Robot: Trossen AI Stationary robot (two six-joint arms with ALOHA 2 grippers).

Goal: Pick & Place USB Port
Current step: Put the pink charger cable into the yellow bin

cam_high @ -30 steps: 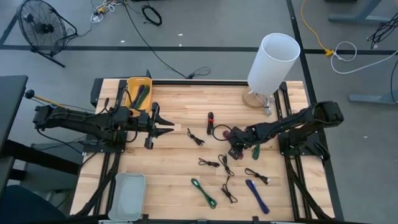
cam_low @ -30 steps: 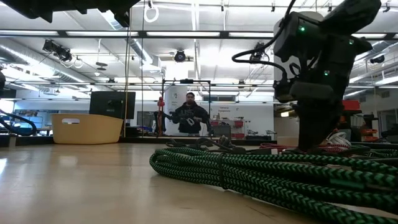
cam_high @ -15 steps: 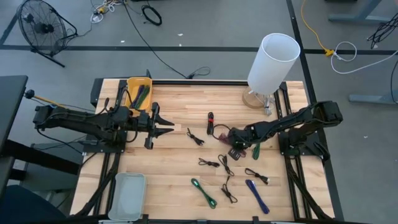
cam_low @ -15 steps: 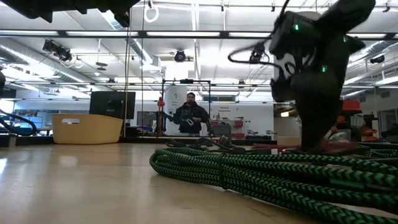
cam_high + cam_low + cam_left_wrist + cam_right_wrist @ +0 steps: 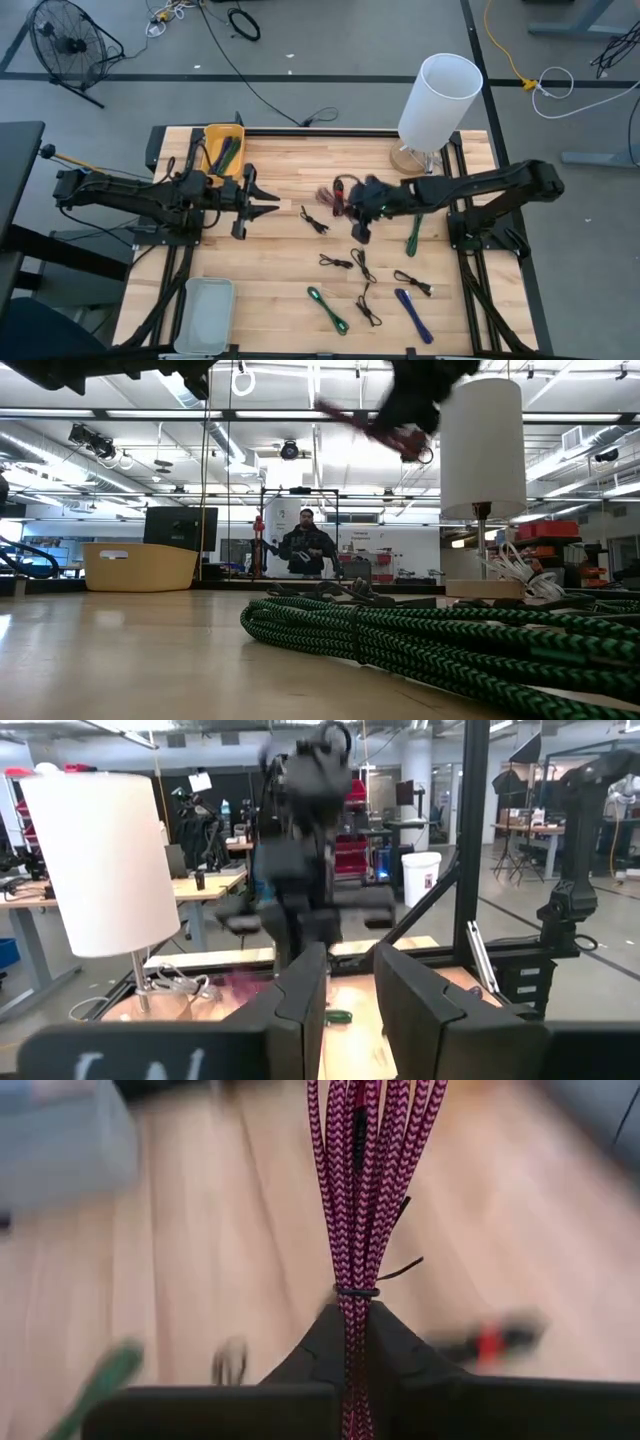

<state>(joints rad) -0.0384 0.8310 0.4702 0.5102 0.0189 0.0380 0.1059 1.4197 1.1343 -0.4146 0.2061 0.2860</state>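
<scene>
The USB cable is a magenta-red braided bundle, bound by a thin black tie. My right gripper is shut on it, high above the table's middle. In the low view the bundle shows as a red streak near the top, below the dark gripper. My left gripper waits level over the table's left half, open, with nothing between its fingers. My right gripper pinches the tied bundle of several strands between its two fingers, just behind the black tie. The fingers lie along the strands. The cable is lifted clear of the table and sticks out past the fingertips toward the table's left.
A yellow bin stands at the far left and a grey tray at the near left. A white lamp is at the far right. Green cables, a blue one and several black ones lie on the wood.
My right gripper has risen quickly from the tabletop and shifted toward the table's left and far side, tipping and rolling as it went. The red cable, which lay on the wood, is now lifted clear with it.
</scene>
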